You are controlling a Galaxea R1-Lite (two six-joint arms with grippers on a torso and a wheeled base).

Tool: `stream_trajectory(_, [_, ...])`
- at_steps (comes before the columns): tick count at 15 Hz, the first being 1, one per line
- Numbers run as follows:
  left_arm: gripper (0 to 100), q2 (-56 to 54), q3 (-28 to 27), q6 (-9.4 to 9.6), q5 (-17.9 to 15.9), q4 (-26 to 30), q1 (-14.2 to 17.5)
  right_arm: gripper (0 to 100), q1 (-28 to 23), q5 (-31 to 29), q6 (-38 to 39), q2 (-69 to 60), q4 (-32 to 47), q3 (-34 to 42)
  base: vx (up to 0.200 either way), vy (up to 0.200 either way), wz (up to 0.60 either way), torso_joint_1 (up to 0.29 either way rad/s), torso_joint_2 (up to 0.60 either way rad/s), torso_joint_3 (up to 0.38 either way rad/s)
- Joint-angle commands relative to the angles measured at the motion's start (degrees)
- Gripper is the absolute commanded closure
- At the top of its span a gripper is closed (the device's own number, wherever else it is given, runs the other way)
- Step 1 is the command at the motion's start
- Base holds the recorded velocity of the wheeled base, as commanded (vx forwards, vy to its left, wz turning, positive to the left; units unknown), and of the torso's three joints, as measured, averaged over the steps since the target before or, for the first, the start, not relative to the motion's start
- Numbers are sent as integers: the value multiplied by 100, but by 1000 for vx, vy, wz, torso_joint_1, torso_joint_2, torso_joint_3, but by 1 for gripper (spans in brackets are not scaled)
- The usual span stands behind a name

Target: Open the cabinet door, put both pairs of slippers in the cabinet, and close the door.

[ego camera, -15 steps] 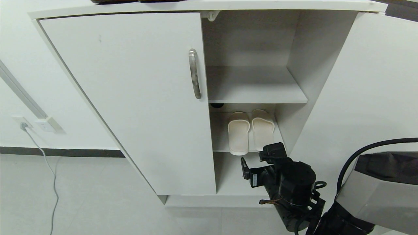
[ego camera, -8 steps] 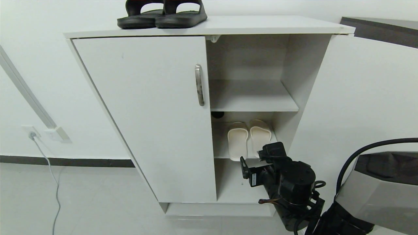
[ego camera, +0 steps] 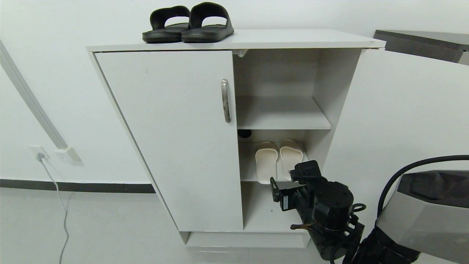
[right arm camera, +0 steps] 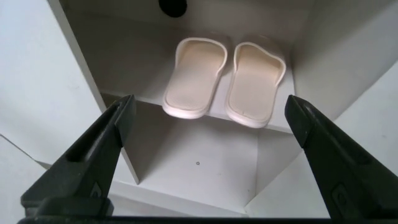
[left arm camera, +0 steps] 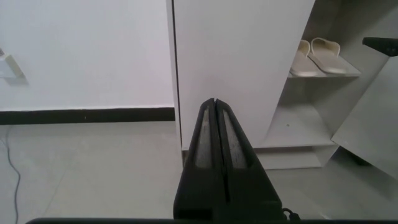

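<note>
A white cabinet (ego camera: 234, 40) stands against the wall, its right door (ego camera: 395, 121) swung open and its left door (ego camera: 172, 135) closed. A pair of black slippers (ego camera: 188, 24) sits on the cabinet top. A pair of white slippers (ego camera: 278, 158) lies side by side on the middle shelf, also seen as white slippers (right arm camera: 224, 78) and white slippers (left arm camera: 320, 55). My right gripper (ego camera: 289, 179) hangs open in front of the doorway, just below and short of that shelf, holding nothing. My left gripper (left arm camera: 214, 106) is shut and empty, low over the floor before the closed door.
The upper shelf (ego camera: 282, 113) and the bottom shelf (ego camera: 267, 216) are bare. A metal handle (ego camera: 226, 101) runs down the closed door's edge. A wall socket (ego camera: 40, 156) with a cable (ego camera: 60, 205) is at the left. A dark-topped unit (ego camera: 421, 40) stands behind the open door.
The head camera has pulled back and tilted up: the cabinet sits lower and smaller in the picture, and the black slippers on top have come into view. The right gripper holds its place.
</note>
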Motion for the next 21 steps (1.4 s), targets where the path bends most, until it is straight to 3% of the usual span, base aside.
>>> stream_trajectory(1, [100,-2,0,-1,-2,-1,1,0,2,0,-19,16,-6,38,0,0,0,0,0,0])
stream_trajectory(19, [100,-2,0,-1,7,-1,1,0,-6,123,-98,148,-190,135,0,200,0,3,1,2])
stream_trajectory(21, [100,-2,0,16,7,-1,1,0,-6,141,-116,157,-340,144,0,0,0,0,0,0])
